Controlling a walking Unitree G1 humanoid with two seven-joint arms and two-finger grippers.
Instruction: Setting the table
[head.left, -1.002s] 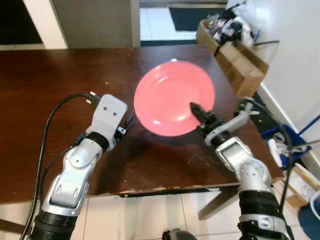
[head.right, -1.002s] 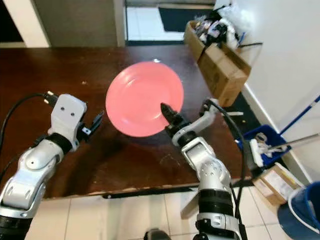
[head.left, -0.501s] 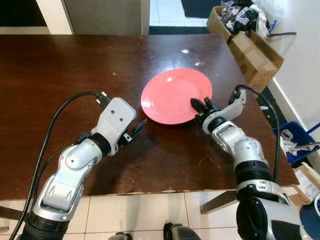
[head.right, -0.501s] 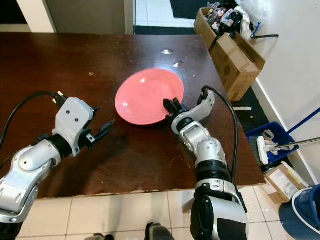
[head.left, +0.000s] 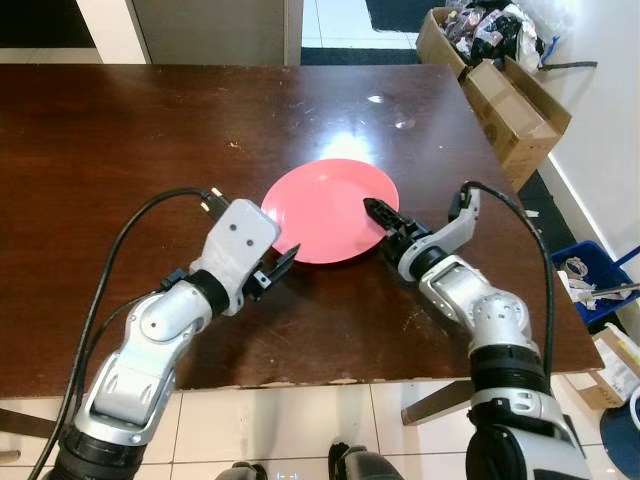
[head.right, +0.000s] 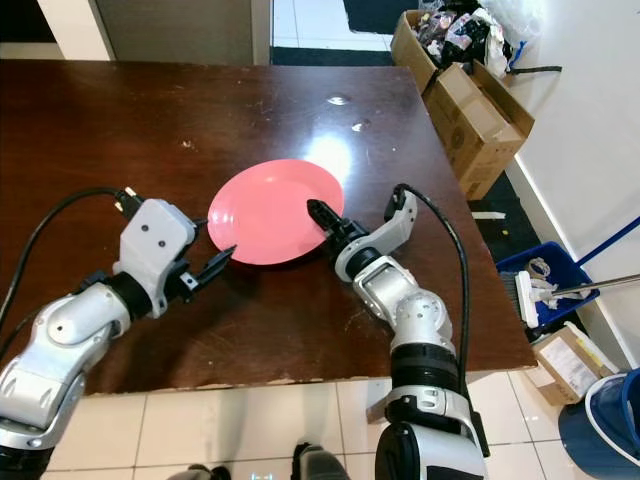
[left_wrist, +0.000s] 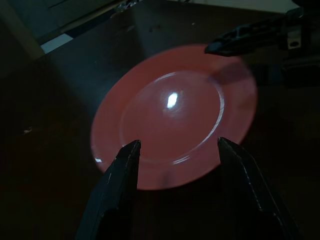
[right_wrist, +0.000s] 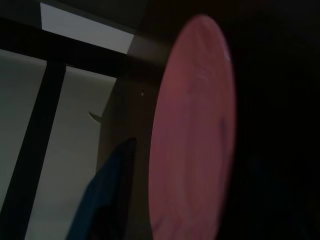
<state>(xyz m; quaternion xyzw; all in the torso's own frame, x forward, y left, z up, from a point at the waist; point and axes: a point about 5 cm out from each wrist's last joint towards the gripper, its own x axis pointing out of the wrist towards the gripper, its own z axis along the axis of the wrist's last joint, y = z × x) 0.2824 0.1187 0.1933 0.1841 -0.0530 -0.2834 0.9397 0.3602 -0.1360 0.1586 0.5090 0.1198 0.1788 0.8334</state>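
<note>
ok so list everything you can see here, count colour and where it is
plate: 1, pink-red, on the table, right of centre
table: 1, dark brown wood, takes up most of the head views
cardboard boxes: 2, brown, on the floor past the table's far right corner, the far one full of clutter
bin: 1, blue, on the floor to the right of the table
floor: light tiles, along the table's near edge
left gripper: 1, black fingers open, pointing at the plate's near left rim
right gripper: 1, black fingers at the plate's right rim, one lying over its top; grip unclear
</note>
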